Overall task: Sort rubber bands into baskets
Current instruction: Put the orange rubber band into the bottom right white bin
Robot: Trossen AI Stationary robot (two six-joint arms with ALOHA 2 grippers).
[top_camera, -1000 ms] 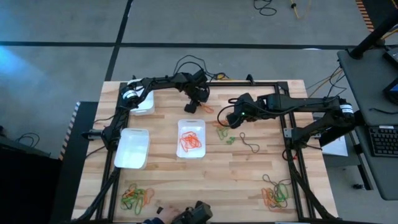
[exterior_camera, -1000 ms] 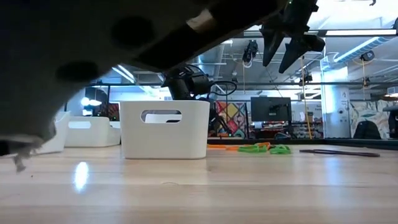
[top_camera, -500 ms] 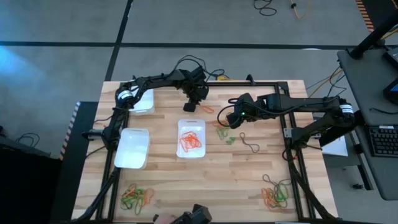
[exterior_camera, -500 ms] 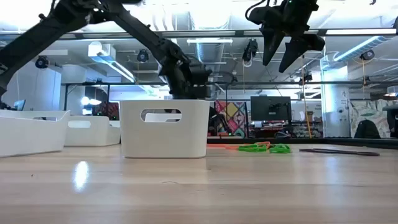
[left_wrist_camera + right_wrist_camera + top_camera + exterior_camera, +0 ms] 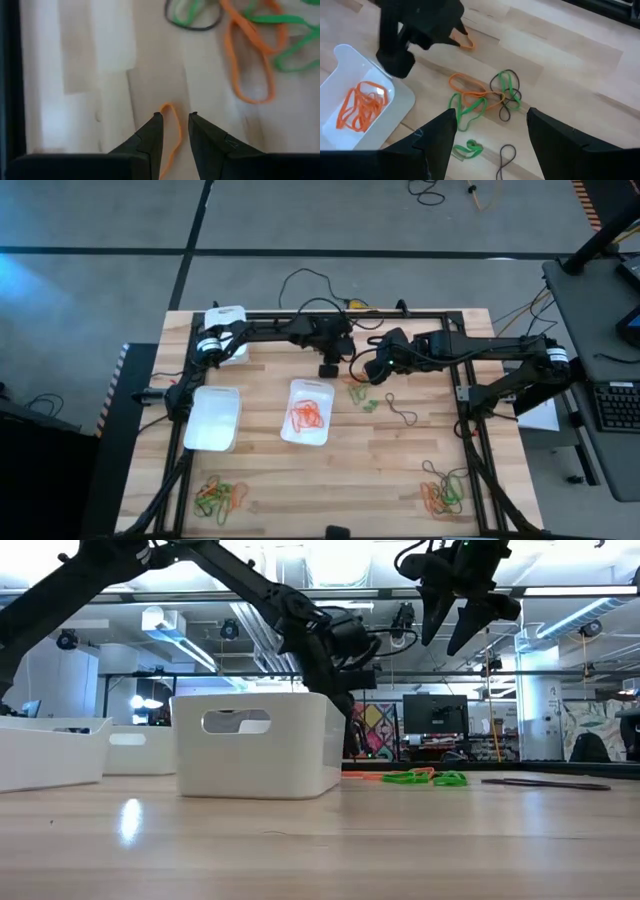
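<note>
The wooden tabletop [image 5: 330,470] is carrying everything, with a black frame [image 5: 470,420] running along its edges and a black cable [image 5: 300,278] looping off its far side. Three white baskets are sitting on it: one [image 5: 226,346] at the far left corner under the left arm, an empty-looking one [image 5: 212,418] nearer on the left, and a middle one [image 5: 306,412] holding a tangle of orange rubber bands [image 5: 306,416].

Loose rubber bands are lying in five places: a single orange band under the left gripper, a mixed cluster [image 5: 362,396] just right of the middle basket, a dark band [image 5: 401,411] farther right, and mixed heaps at the near left corner [image 5: 217,496] and the near right corner [image 5: 442,490].

The left gripper [image 5: 329,366] is reaching in low over the tabletop beyond the middle basket, and the right gripper [image 5: 367,372] is hanging just beside it, above the mixed cluster.

The low view is showing only the middle basket's wall [image 5: 255,755], which is blocking the bands inside; green and orange bands [image 5: 420,778] are showing flat behind it, and a gripper [image 5: 462,602] is hanging high with its jaws spread.

The left wrist view is showing what the others hide: its jaws are empty, with a single orange band [image 5: 171,135] lying on the table beyond the narrow-set fingers [image 5: 150,137]. The right wrist view is showing its own jaws spread wide and empty over the cluster [image 5: 485,97], with the left gripper [image 5: 420,30] hanging over that orange band [image 5: 463,40].
</note>
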